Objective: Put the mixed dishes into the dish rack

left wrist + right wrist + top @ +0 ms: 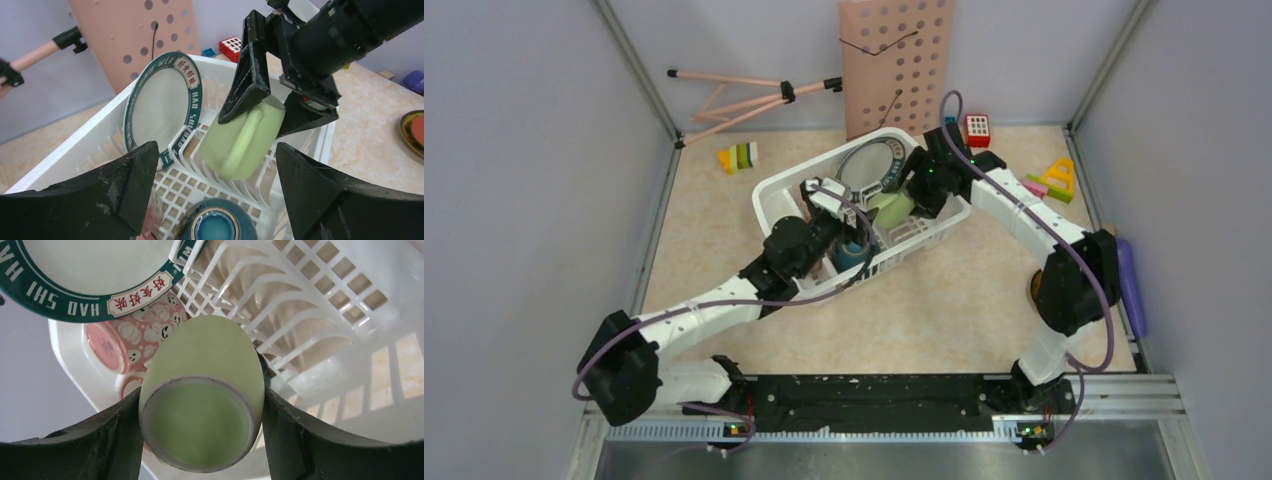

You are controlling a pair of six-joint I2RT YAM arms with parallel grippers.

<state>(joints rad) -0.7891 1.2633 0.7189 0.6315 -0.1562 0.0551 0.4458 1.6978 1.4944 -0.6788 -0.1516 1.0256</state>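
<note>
Light green mug (227, 150) aslant, handle toward left tool (212, 156)

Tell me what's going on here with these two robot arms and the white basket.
They are loading dishes into the dish rack. The right gripper clamps a light green mug by its sides, tilted over the rack's dividers. The left gripper hangs open above a blue bowl inside the rack. A teal-rimmed plate stands in the dividers and pink cups lie beside it. A small plate sits on the table outside the rack, not yet loaded.
</note>
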